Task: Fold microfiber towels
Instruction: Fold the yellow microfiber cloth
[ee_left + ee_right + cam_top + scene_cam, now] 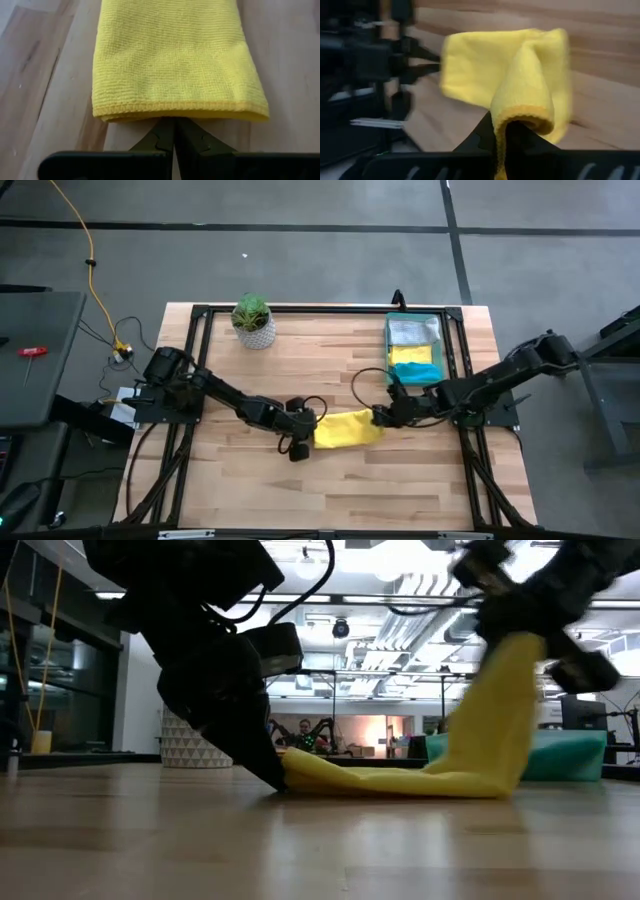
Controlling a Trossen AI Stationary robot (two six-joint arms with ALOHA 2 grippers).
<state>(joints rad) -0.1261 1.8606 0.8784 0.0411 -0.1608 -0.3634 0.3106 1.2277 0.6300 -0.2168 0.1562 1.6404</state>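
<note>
- Yellow microfiber towel [348,430] lies mid-bench, folded over, stretched between the two claws.
- Left claw [305,427] sits at the towel's end farthest from the right claw, fingers fully closed, tips touching the towel's hemmed edge on the wooden bench [300,490].
- Left wrist view: the towel [175,65] runs straight ahead of the closed left claw [174,135], its doubled hem just touching the fingertips.
- Right claw [382,417] is clamped shut on the opposite end of the towel and holds that end raised off the bench.
- Low view: the towel [470,760] rises steeply to the right claw [520,630]; the rest lies flat, running to the left claw [270,775] tip, which touches the bench.
- Right wrist view: a pinched fold of towel [525,100] stands between the right claw [501,132] fingers, with the left claw [427,62] beyond the towel's far end.
- Translucent green tray [415,350] is just behind the right claw, holding a grey-white towel [412,332], a yellow towel [410,355] and a teal towel [415,372].
- Small potted plant [253,320] stands at the bench's back edge, well apart from the left claw.
</note>
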